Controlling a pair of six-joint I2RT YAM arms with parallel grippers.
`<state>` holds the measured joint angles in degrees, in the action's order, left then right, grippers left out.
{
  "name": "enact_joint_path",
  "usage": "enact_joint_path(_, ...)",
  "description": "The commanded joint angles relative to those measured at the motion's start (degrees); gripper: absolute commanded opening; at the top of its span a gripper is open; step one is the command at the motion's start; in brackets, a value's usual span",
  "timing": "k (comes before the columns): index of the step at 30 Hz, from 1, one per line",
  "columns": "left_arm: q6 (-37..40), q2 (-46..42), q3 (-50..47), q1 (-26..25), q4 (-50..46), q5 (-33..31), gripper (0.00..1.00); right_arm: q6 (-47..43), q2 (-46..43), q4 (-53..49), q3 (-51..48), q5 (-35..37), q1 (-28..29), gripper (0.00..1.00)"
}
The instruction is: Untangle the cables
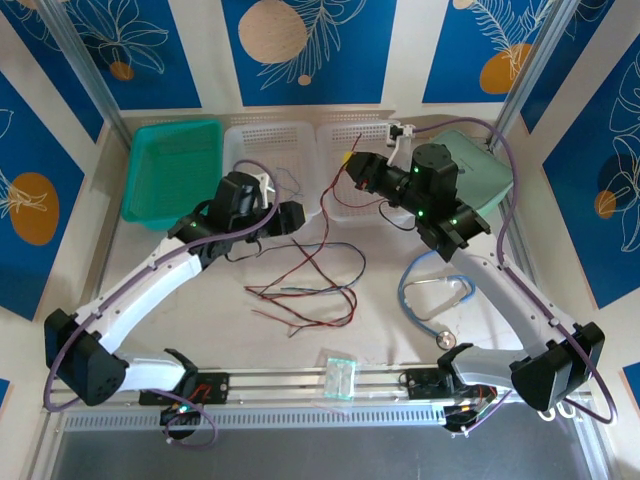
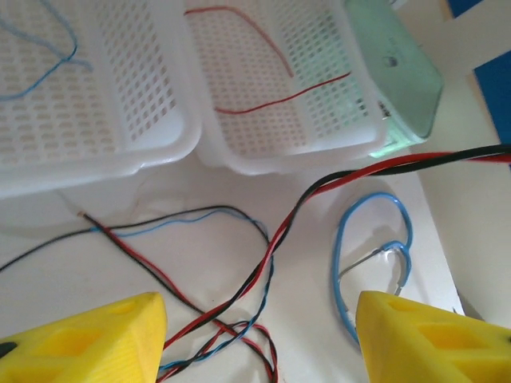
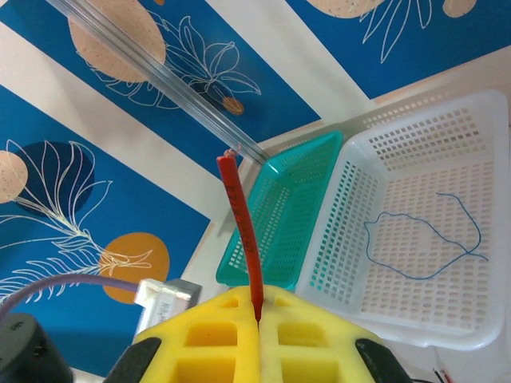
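Lying tangled on the white tabletop (image 1: 215,325) in the top view, thin red, black and blue cables (image 1: 305,290) sit near its middle. Left wrist view: the left hand (image 2: 255,319) gapes wide above them. Right wrist view: the right hand (image 3: 257,319) pinches one red cable (image 3: 239,215), its end upright.

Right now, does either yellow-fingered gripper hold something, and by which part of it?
The right gripper is shut on a thin red cable, close to its end. The left gripper is open and holds nothing.
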<state>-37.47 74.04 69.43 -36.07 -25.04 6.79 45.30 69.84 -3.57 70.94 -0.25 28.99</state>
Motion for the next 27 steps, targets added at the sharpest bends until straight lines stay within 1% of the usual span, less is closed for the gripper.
enact_joint_path(1, 6.70, -1.04, 6.16, -1.18, -3.25, -0.79, 0.63, -1.25, -1.03, -0.20, 1.01, -0.98, -0.25, 0.00)
enact_joint_path(5, 11.24, -0.92, 10.64, -1.49, -2.91, 0.00, 0.62, -0.85, -1.33, -0.64, -0.05, -0.89, -0.25, 0.00)
enact_joint_path(11, 16.03, 2.03, 16.61, -2.83, -2.16, 4.94, 0.60, 0.07, -1.46, -1.15, -0.98, -1.31, -0.12, 0.00)
enact_joint_path(14, 16.36, 3.52, 18.61, -3.77, -1.28, 5.96, 0.60, 0.31, -1.46, -1.61, -1.28, -1.41, 0.14, 0.00)
enact_joint_path(22, 16.69, 7.36, 22.62, -6.99, 1.36, 8.65, 0.54, 0.14, -0.69, -2.46, -1.16, -2.03, 1.05, 0.00)
enact_joint_path(27, 17.00, 8.23, 25.07, -8.20, 2.58, 6.14, 0.53, -0.46, -0.17, -3.37, -0.72, -2.58, 1.67, 0.00)
